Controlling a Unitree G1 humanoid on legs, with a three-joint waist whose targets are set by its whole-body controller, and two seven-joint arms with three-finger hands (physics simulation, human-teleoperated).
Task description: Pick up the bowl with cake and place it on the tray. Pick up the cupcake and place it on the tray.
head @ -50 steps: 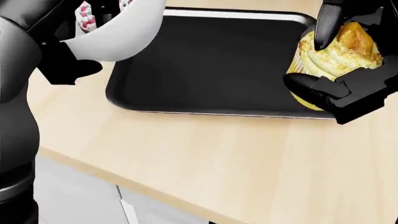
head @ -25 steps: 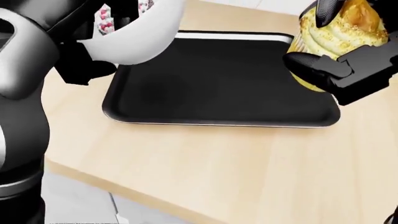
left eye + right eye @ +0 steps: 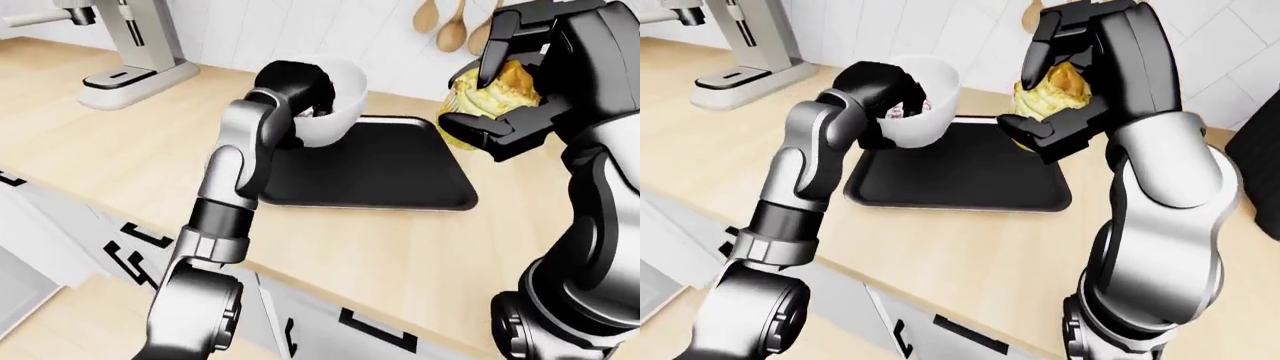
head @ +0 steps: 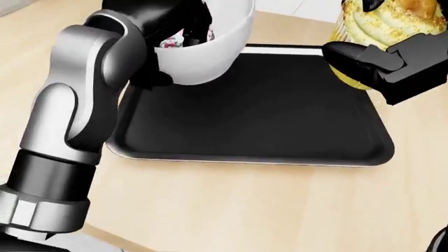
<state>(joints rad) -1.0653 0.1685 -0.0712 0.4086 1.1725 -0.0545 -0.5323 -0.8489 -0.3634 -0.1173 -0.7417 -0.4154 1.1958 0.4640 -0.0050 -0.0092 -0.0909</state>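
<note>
While both loads hang clear of the countertop, neither yet set down: round white bowl with cake [image 4: 210,44] gripped by the left hand [image 3: 296,88], black fingers wrapped over the rim, pink-and-white cake just visible inside; held above the upper-left corner of the flat black rectangular tray [image 4: 266,115], apparently so as to be lowered straight onto it. Yellow frosted cupcake [image 3: 490,94] clasped in the right hand [image 3: 1050,90], fingers curled round top and base, raised above the tray's right edge, seemingly kept high to stay out of the bowl's way. Pale wooden counter [image 4: 231,210] bare beneath. Against the head view of a second ago, bowl carried further inward over the tray, left forearm now crossing the view's left, cupcake higher toward the top edge; tray itself shifted in the picture, so some camera motion too.
</note>
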